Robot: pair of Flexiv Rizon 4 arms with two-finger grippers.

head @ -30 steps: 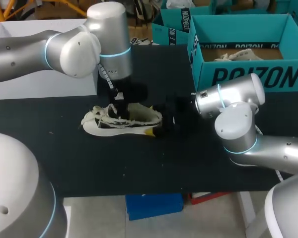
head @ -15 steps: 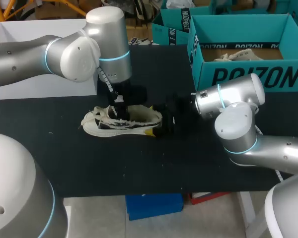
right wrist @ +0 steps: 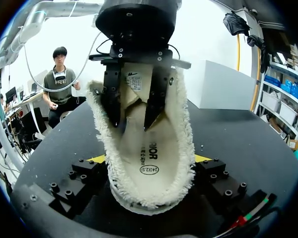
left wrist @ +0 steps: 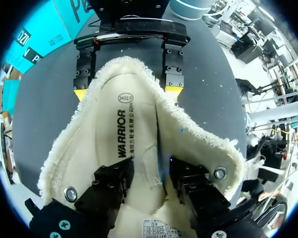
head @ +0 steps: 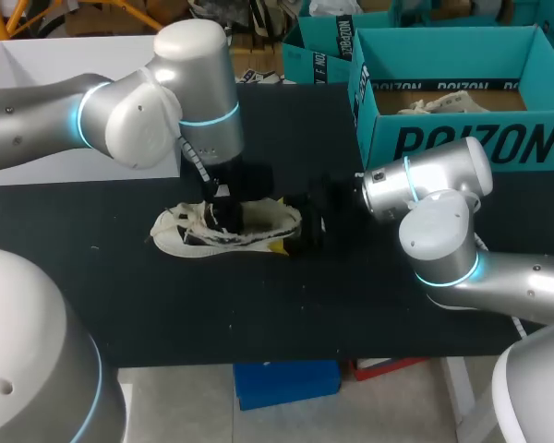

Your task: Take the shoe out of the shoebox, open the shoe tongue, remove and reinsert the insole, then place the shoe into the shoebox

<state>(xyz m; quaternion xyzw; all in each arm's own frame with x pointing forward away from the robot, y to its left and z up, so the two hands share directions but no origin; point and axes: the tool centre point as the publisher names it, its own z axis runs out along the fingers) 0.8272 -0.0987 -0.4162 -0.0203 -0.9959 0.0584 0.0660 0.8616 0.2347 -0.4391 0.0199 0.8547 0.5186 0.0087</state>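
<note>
Shoe [head: 226, 229] on table [head: 258, 314], left of shoebox [head: 462, 138]

Big black capital lettering across the front wall of the teal cardboard shoebox [head: 388, 111]. Black brand word and an oval size stamp printed along the cream fabric insole [left wrist: 121, 148] inside the frayed canvas shoe [head: 226, 226]. Fine print on a small white tag [right wrist: 134, 81], too small to read.

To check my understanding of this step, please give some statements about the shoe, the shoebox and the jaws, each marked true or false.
1. The shoe lies on the table, outside the shoebox. True.
2. The right jaws are far from the shoe. False: they clasp its heel from both sides.
3. The left jaws reach down into the shoe's opening. True.
4. The insole lies on the table beside the shoe. False: it is inside the shoe.
</note>
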